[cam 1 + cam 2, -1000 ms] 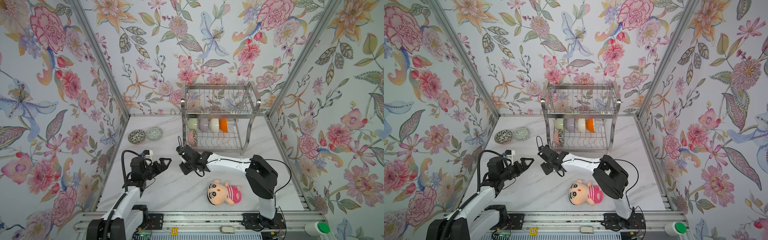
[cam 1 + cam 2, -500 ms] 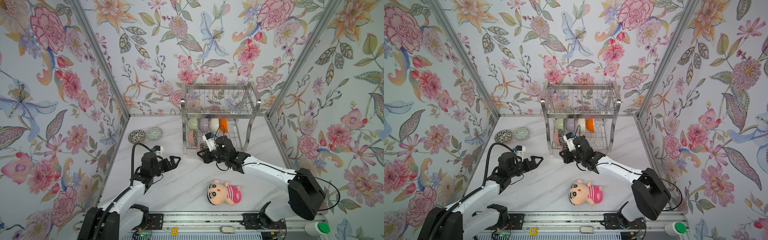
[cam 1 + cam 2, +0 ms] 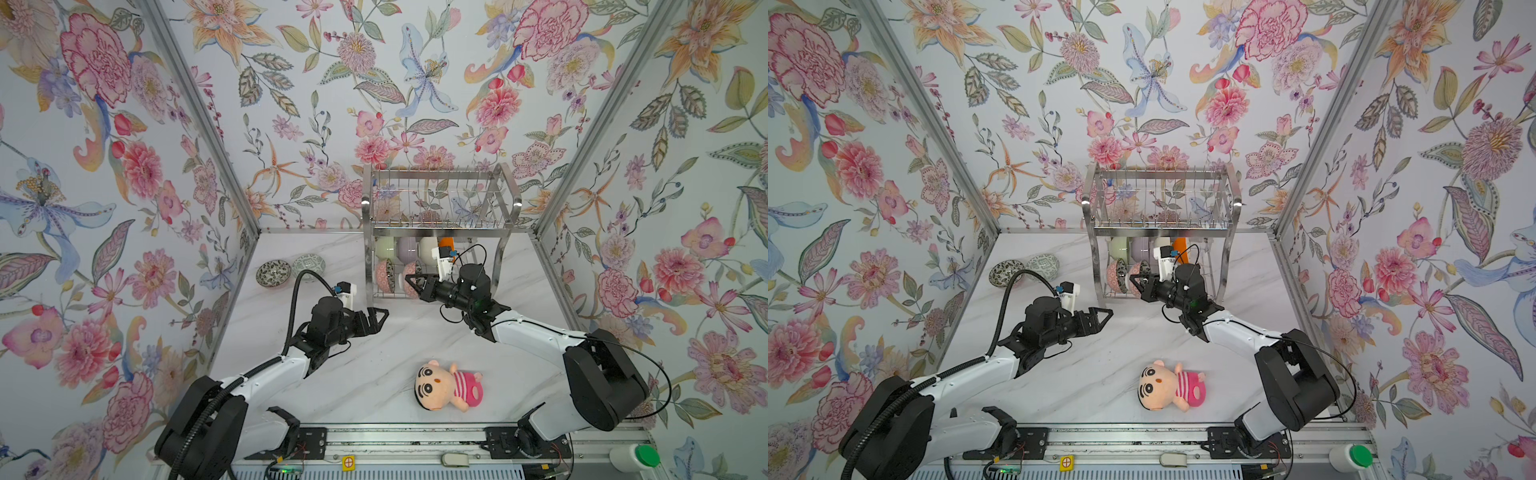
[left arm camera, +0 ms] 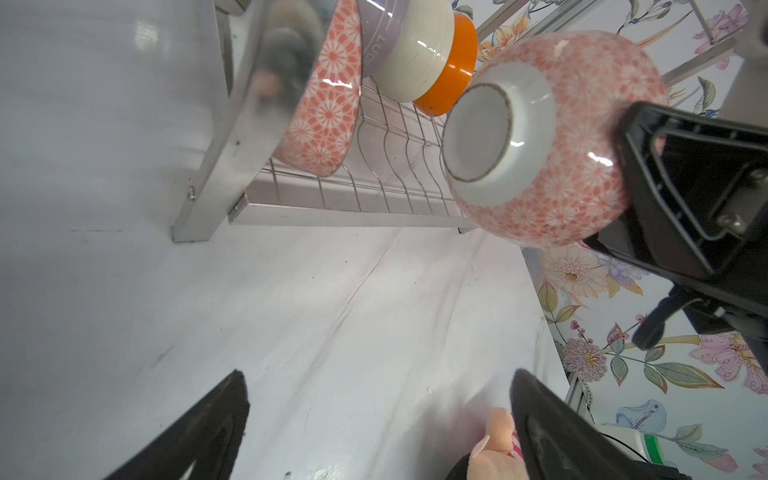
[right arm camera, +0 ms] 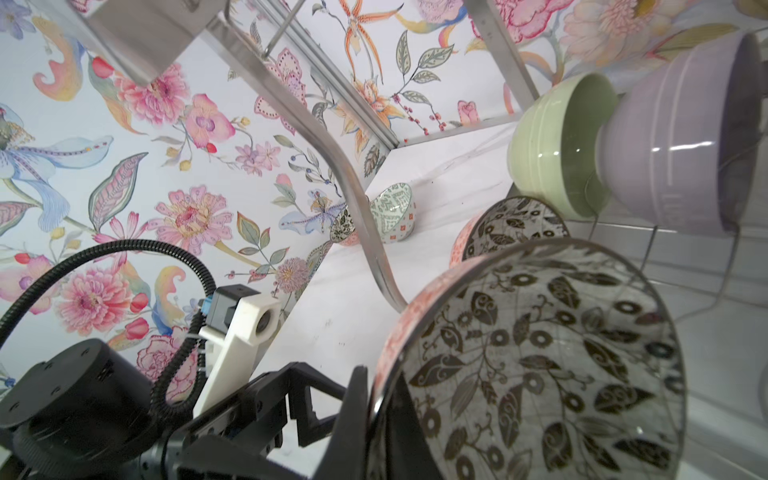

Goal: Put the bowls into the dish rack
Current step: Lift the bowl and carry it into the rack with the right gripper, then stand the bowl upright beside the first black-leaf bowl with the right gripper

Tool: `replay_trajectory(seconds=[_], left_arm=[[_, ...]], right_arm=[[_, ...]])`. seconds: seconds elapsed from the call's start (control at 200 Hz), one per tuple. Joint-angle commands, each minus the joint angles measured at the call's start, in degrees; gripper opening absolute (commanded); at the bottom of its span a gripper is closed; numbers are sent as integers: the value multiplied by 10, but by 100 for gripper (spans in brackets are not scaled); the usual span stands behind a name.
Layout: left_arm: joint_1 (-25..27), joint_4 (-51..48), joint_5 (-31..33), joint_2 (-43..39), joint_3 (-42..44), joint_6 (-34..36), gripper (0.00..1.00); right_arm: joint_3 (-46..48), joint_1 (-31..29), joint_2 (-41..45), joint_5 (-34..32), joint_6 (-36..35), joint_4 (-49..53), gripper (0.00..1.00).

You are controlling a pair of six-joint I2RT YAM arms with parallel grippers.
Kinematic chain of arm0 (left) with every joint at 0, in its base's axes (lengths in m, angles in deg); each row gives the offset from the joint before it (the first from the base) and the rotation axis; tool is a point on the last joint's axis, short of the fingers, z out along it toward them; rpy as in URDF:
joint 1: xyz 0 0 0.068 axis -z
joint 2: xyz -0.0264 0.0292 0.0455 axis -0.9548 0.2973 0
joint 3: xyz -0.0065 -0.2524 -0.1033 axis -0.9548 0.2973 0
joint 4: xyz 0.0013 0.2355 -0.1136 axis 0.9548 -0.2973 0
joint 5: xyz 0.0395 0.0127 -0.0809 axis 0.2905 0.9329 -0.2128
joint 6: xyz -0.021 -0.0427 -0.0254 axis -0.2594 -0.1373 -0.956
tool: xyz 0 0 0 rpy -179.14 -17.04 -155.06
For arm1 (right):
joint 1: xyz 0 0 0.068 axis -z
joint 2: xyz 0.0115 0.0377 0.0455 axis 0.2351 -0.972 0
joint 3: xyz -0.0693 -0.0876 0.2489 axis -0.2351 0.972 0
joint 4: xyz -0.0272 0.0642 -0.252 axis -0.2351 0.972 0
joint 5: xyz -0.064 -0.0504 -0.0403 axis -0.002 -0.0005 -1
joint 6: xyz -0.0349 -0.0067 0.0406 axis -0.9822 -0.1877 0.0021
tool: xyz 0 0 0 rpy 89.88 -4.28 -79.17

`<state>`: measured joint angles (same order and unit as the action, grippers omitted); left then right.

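My right gripper (image 3: 412,283) (image 5: 374,399) is shut on the rim of a bowl (image 3: 411,272) (image 5: 540,353) with a dark leafy inside and a pinkish outside (image 4: 540,137). It holds the bowl on edge at the front of the dish rack's (image 3: 436,226) lower tier. A similar patterned bowl (image 3: 384,274) stands in that tier. Pale green (image 3: 384,248), lavender (image 3: 406,249), cream (image 3: 428,248) and orange (image 3: 446,242) bowls stand behind. Two patterned bowls (image 3: 273,273) (image 3: 308,266) lie on the table at the far left. My left gripper (image 3: 380,320) (image 4: 378,386) hangs open and empty before the rack's left leg.
A plush doll (image 3: 446,386) in a pink striped shirt lies on the white marble table near the front edge. Flowered walls close in the left, back and right sides. The rack's curved steel leg (image 5: 361,216) stands between the held bowl and the two far bowls.
My right gripper has swung from the table's middle back to the rack's lower tier with the bowl in it. The open left gripper has moved right, towards the rack's left leg.
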<state>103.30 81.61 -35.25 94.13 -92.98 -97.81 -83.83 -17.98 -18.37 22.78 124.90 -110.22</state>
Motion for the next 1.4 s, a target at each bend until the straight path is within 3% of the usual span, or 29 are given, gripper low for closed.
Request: replay_trajectory(seconds=[0.0, 0.19, 0.52, 1.091, 1.396], left_arm=[[17, 27, 20, 15, -21, -1, 99], [42, 21, 25, 30, -54, 40, 99], [75, -100, 85, 52, -124, 146, 99], [91, -141, 118, 72, -157, 171, 100], [91, -148, 121, 77, -158, 170, 99]], right_arm=[[-14, 17, -32, 29, 45, -117, 0], [-26, 34, -95, 57, 87, -203, 0], [-45, 38, -174, 66, 116, -263, 0], [-69, 47, -267, 74, 156, -332, 0], [-63, 53, -276, 67, 134, -294, 2]])
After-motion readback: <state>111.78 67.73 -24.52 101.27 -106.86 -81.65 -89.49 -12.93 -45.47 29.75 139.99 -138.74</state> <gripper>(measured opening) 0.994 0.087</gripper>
